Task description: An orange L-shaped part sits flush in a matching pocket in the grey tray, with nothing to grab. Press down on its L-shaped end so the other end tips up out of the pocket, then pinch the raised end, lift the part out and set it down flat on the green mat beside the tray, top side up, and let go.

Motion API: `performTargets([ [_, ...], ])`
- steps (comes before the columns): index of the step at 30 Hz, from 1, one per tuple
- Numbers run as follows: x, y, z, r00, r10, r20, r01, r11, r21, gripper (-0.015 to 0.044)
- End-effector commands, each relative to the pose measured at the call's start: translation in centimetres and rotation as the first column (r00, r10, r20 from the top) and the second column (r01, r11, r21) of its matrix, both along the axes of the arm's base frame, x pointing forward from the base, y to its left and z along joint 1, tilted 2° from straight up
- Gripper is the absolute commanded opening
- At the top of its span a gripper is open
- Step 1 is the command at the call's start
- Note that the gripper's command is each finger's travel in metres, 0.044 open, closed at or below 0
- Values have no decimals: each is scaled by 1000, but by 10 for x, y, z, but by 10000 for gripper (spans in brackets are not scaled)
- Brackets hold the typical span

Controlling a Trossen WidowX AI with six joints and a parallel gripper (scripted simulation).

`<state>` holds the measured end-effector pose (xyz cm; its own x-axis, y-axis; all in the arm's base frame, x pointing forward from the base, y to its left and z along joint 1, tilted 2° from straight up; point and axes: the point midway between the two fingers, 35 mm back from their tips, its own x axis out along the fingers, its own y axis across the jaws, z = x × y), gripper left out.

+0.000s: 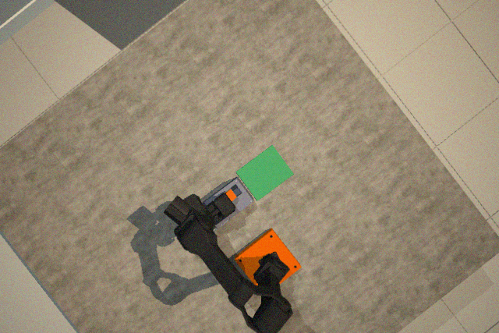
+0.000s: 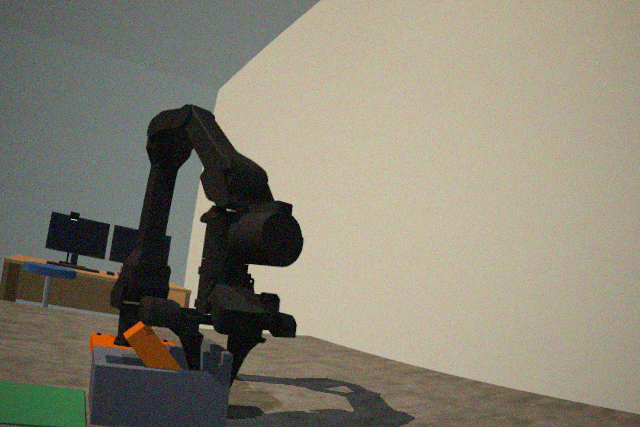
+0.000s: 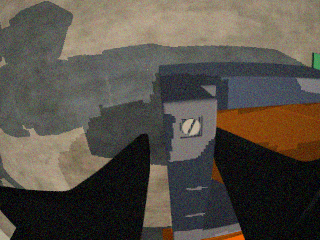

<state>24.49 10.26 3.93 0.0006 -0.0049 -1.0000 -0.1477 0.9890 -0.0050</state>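
Observation:
The orange part [image 1: 231, 194] [image 2: 152, 347] [image 3: 270, 125] is tilted steeply in the grey tray [image 1: 245, 202] [image 2: 155, 395] [image 3: 190, 110]. Its far end, toward the green mat [image 1: 265, 172] [image 2: 41, 404] [image 3: 316, 61], stands well above the pocket; its L-shaped end is down inside, mostly hidden. My gripper [image 2: 213, 373] [image 3: 179, 138] is partly open, with nothing held. Its fingers straddle the tray's raised end wall: one is down at the part's L-shaped end, the other outside the tray. The exact contact is hidden. The mat lies beside the tray's other end and is bare.
An orange base plate [image 1: 281, 250] [image 2: 100, 342] with dark bolts sits near the tray, under the arm's base. The arm's shadow falls on the floor past the walled end of the tray. A desk with monitors [image 2: 77, 236] and a blue stool [image 2: 49, 269] stand far behind.

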Motion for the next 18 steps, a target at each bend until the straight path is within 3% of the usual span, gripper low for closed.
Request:
performTargets([
  [1, -2, -1, -2, 1000, 2, -7, -2, 1000, -6, 180],
  [18, -2, 7, 7, 1000, 1, -5, -1, 1000, -3, 180],
])
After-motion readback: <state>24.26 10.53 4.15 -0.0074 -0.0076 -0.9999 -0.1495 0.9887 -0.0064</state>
